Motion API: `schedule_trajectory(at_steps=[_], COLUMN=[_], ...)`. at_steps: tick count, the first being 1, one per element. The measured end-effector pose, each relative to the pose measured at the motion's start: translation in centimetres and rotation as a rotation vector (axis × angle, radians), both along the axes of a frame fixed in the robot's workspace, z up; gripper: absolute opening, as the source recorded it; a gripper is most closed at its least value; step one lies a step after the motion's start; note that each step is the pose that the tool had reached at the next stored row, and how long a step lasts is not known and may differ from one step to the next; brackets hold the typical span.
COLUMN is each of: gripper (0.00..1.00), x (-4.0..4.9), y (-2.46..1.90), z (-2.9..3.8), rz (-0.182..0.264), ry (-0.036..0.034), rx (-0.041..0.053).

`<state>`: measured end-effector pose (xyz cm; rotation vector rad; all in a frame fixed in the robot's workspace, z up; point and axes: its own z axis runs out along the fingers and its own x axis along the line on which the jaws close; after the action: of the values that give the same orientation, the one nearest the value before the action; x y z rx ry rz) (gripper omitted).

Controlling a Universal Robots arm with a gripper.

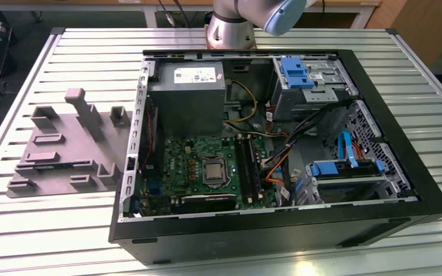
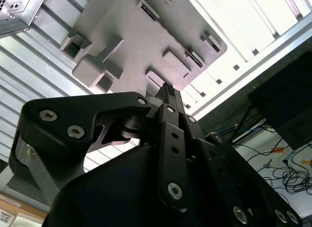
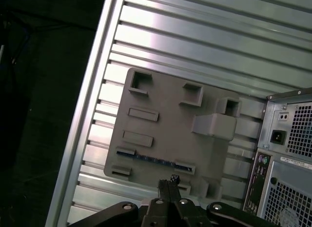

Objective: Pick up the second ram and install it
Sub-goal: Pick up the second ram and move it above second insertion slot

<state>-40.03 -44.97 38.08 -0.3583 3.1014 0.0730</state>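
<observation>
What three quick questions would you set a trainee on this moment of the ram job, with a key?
1. In the exterior view, on which side of the computer case does the grey holder plate lie?
2. True or false: the hand is gripping the second ram.
3. Where does the second ram sit? A) on edge in the grey holder plate B) flat on the bare table slats C) between the hand's fingers

Key:
1. The exterior view's left.
2. False; in the first wrist view the hand is shut and holds nothing.
3. A.
</observation>
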Motion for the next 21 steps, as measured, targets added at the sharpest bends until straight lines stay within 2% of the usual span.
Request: schedule_trajectory(at_steps=[21], gripper=[0.11], x=[-0.02], y=[-0.01], z=[-0.01], rz=[0.063], ry=[-0.0001], rx=[0.0002])
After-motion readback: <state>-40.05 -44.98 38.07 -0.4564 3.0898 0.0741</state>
